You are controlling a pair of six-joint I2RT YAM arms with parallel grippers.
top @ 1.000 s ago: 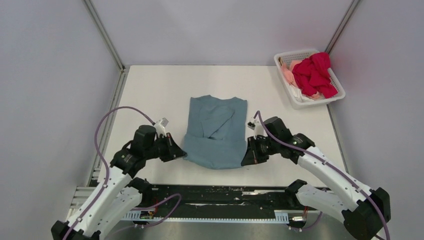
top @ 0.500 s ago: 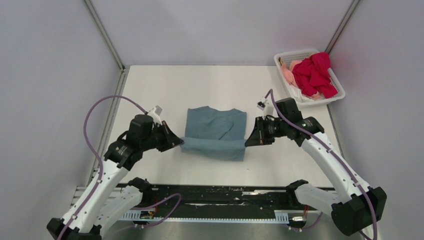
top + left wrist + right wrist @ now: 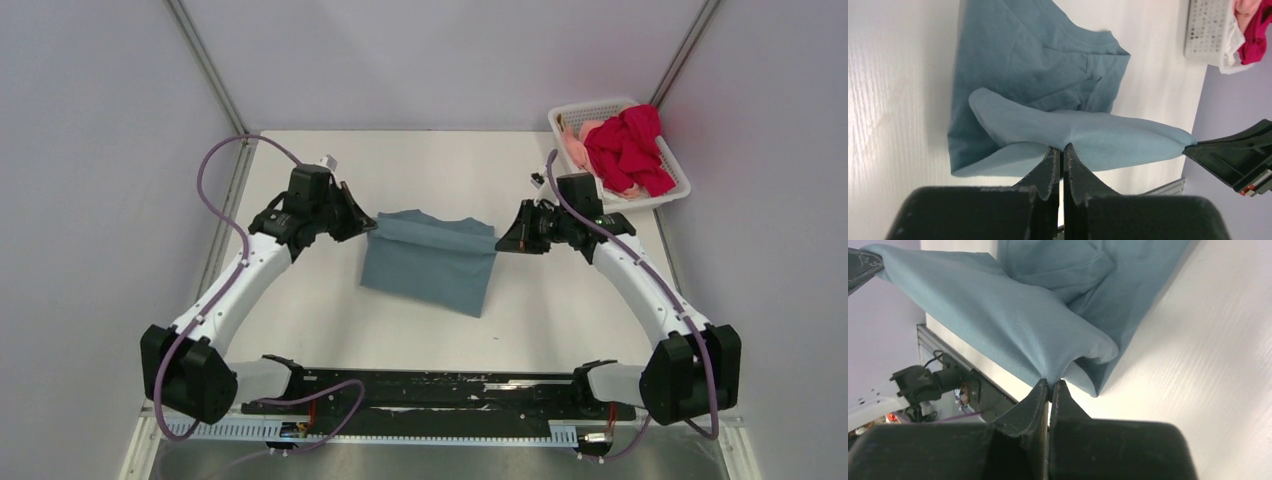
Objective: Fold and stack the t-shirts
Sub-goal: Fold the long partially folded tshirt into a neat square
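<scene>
can see a large dusty blue-grey soft cloth t-shirt (image 3: 430,270) at the centre of the white surface (image 3: 300,330), with one edge lifted and stretched between both claws. pinched at its 9 o'clock end by the left claw (image 3: 368,228), clenched on cloth; pinched at its 3 o'clock end by the right claw (image 3: 500,243), likewise clamped on cloth. rest of it hanging down to the surface toward 6 o'clock, with the bottom edge slanting.

likely to go wrong:
- could lose a corner if pulled any tighter, given only a thin nip of cloth at the very tips in both wrist views.
- could drag the loose lower layer along instead of folding it, and so skew the stack.
- could trap the rumpled sleeve folds seen under the raised edge and leave a lump.
- could land crooked if lowered unevenly.

also waiting at 1 o'clock, well apart: a white plastic lattice basket (image 3: 585,106) holding a bright red t-shirt (image 3: 628,150) and a pale pink t-shirt (image 3: 576,150).

found no brand, label or readable writing anywhere.
</scene>
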